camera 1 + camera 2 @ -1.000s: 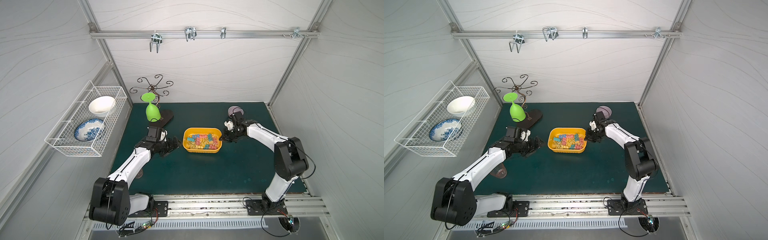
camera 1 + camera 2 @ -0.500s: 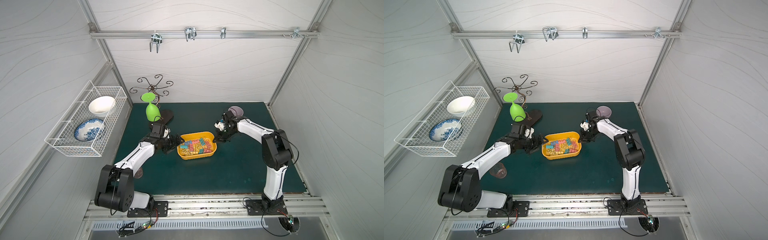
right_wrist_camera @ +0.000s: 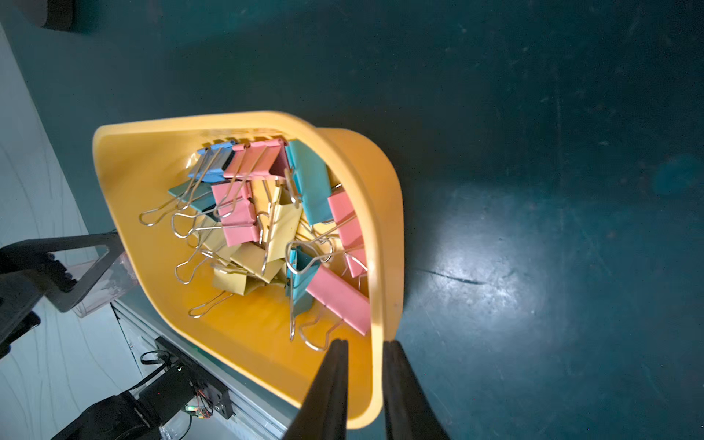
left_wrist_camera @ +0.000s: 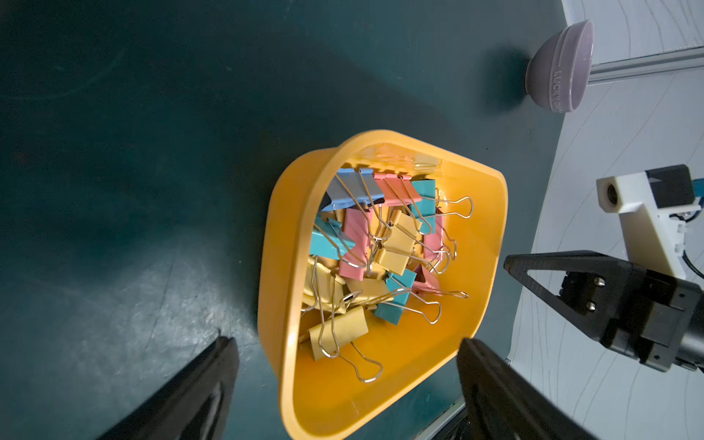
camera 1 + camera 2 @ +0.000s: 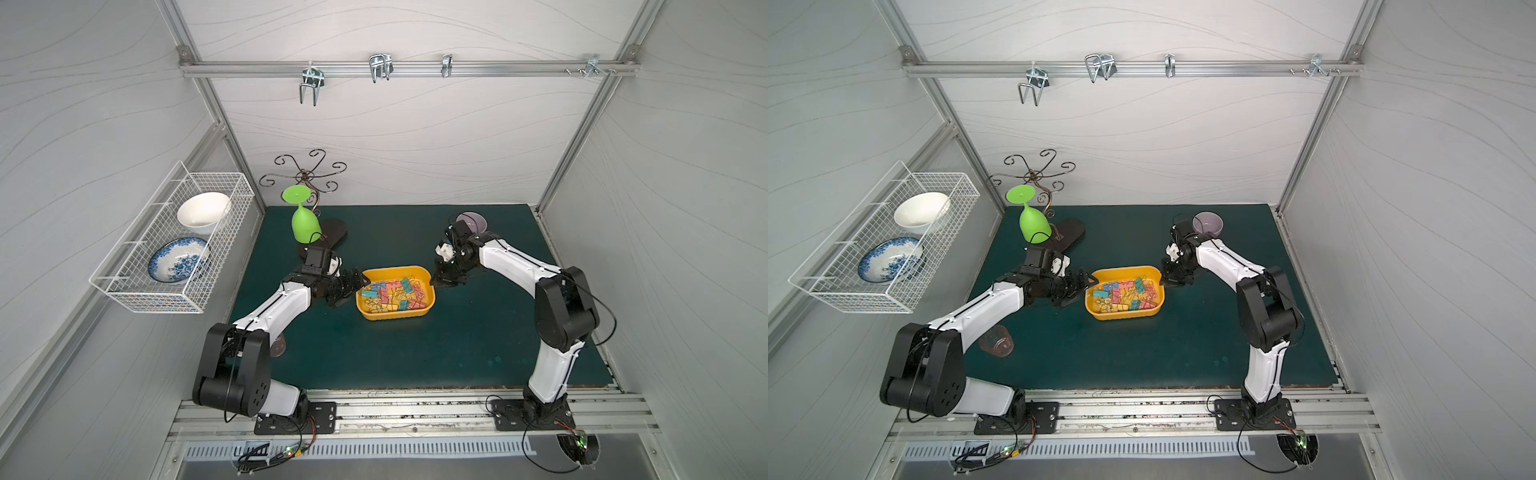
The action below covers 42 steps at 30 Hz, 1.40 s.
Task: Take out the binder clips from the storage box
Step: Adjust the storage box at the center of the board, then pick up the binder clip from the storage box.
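yellow-orange box (image 5: 395, 316) holding all binder clips (image 5: 392, 294), none out yet. left gripper (image 5: 353, 289) spread wide at one end; right gripper (image 5: 439, 282) narrowly parted astride opposite rim, seemingly loose. next: dip in, pinch one clip free of tangle.

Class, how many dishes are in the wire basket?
2: a white bowl at the far end of the wire basket, a blue-patterned dish at its near end. None seems hidden.

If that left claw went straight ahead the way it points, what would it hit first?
Most likely the near end of the shallow yellow-orange plastic tray, lying between the left gripper's open fingers.
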Each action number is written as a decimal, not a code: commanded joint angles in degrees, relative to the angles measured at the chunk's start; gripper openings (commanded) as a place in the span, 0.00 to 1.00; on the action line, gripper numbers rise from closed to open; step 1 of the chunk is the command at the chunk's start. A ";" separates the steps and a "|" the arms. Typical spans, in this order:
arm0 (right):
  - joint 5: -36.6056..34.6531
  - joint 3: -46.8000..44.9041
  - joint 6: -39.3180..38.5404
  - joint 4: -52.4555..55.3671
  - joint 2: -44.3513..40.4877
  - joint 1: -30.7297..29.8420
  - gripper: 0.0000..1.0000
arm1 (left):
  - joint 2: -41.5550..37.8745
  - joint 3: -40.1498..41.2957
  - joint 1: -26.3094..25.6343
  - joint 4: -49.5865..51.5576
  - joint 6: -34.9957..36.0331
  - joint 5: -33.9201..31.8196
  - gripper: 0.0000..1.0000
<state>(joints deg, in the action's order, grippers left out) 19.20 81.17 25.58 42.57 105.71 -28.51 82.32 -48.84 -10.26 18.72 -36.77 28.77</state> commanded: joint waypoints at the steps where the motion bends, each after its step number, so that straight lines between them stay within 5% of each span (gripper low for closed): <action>1: -4.38 -1.27 1.61 3.49 -3.48 -0.62 0.27 | 1.38 -1.95 -0.40 -2.78 -0.91 1.45 0.95; 6: -4.89 -2.28 -4.21 -6.18 -7.65 -1.75 0.35 | 4.13 -3.25 -0.72 -4.46 -2.58 0.05 0.95; 10: -7.30 1.53 -7.57 -6.42 -2.44 -5.70 0.36 | 7.85 -6.47 -1.07 -5.25 -3.13 1.12 0.95; 21: -6.85 9.24 -2.21 -6.27 9.81 -5.28 0.44 | 12.37 -10.39 -2.31 -4.49 -2.29 2.11 0.96; 29: -0.81 10.38 -0.27 -9.82 13.82 -3.04 0.35 | 15.15 -12.95 -2.32 -4.24 -2.78 3.79 0.98; 37: 0.78 11.30 -1.71 -8.51 14.94 -2.93 0.22 | 12.01 -13.36 -2.38 5.55 -0.62 -6.51 0.99; 42: 1.80 12.00 -2.23 -8.83 15.83 -2.86 0.20 | 8.08 -11.90 -2.33 7.45 0.19 -6.73 0.99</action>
<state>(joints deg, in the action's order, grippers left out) 19.44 91.68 24.12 33.41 119.87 -31.57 93.80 -59.35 -12.43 23.81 -38.35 23.75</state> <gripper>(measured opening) 0.196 0.986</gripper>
